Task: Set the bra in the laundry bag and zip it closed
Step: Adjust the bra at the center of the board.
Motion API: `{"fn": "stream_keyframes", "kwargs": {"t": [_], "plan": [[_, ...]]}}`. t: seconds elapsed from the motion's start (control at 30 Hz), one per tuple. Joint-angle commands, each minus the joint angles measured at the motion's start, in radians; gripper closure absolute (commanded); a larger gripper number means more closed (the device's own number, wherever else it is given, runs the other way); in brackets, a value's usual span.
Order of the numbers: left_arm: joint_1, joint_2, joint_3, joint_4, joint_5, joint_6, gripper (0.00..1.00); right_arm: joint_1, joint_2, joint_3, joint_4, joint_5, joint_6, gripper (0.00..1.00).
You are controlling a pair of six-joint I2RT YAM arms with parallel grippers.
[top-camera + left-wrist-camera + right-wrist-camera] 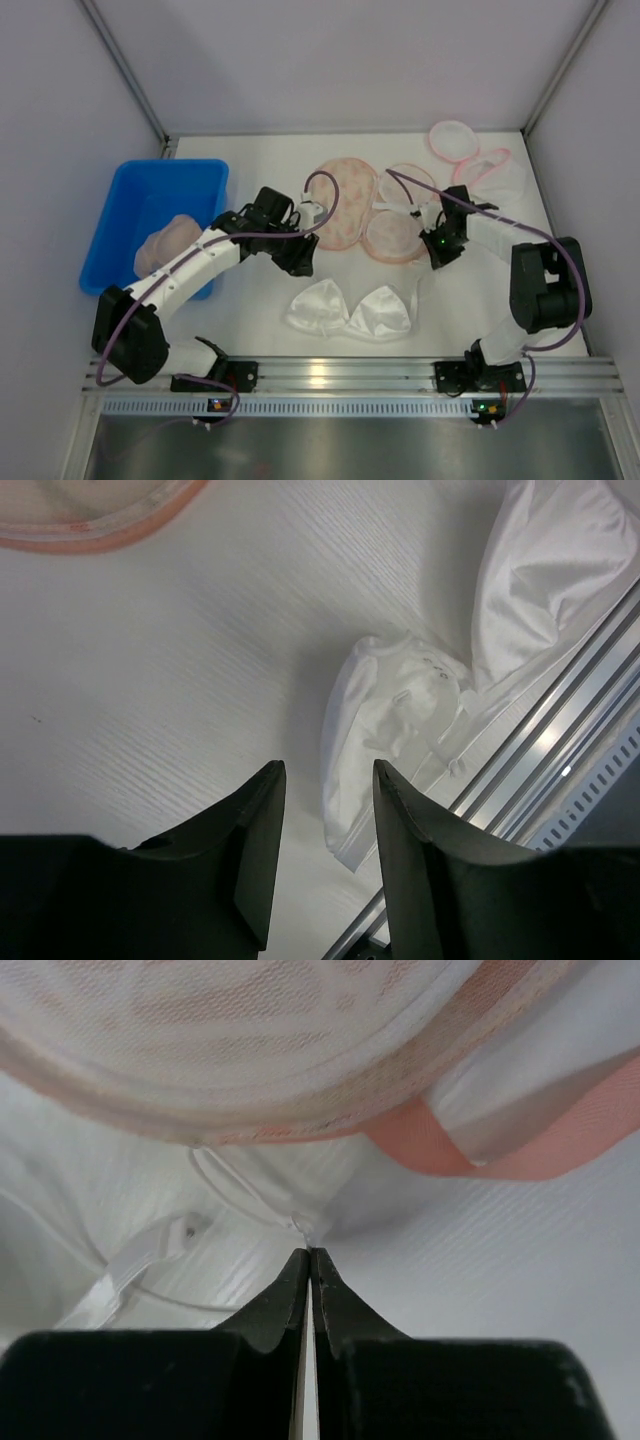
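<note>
Bra (400, 710) ahead of low, parted left claw (328, 772)

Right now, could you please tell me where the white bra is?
In the top view, the white bra lies centrally by the near rail, on this side of the pink laundry bag.

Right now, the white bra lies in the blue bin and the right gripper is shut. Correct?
No: the white bra lies on the table, not in the blue bin, as the top view shows. The right gripper is shut.
</note>
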State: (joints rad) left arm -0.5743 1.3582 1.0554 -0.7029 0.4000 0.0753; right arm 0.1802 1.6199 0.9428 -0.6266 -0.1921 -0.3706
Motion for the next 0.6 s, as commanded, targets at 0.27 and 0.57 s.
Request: {"fn": "stream_keyframes", "kwargs": {"t": [0.27,0.57], "plan": [[0.047,-0.091,0.009,0.008,-0.001,0.006,0.53,-0.013,-0.413,0.231,-0.286,-0.101,-0.074,1.00],[0.051,-0.087,-0.003,0.009,-0.009,-0.008,0.49,-0.016,-0.465,0.330,-0.260,-0.134,-0.053,1.00]]}}
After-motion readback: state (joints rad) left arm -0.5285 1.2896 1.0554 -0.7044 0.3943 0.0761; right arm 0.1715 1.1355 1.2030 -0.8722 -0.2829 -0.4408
